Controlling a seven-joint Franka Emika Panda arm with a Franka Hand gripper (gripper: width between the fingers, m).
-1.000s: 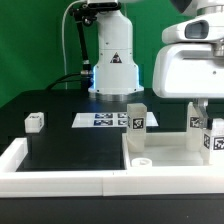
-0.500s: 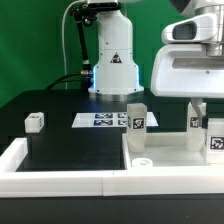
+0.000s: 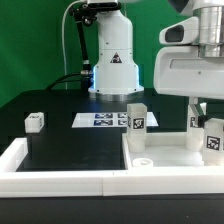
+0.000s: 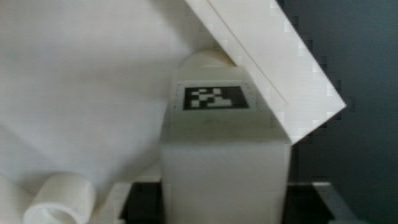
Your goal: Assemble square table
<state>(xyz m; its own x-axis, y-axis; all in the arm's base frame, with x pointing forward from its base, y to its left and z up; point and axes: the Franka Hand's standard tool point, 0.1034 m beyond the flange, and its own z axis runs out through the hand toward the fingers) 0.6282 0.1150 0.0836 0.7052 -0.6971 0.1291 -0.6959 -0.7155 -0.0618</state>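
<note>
Large white plastic square slab with raised rim (image 3: 165,160), lying flat at the exterior view's right, set into the corner of the white frame. Two small white tagged block legs stand upright at the slab's far edge, tags facing the camera. A third white tagged leg (image 3: 213,138) is upright at the slab's right side; the wrist view shows its tag near the top face (image 4: 221,120). A fourth white leg (image 3: 35,122) lies on the black surface, well apart to the left. A short white cylindrical stub (image 3: 141,159) rises from the slab's near corner.
</note>
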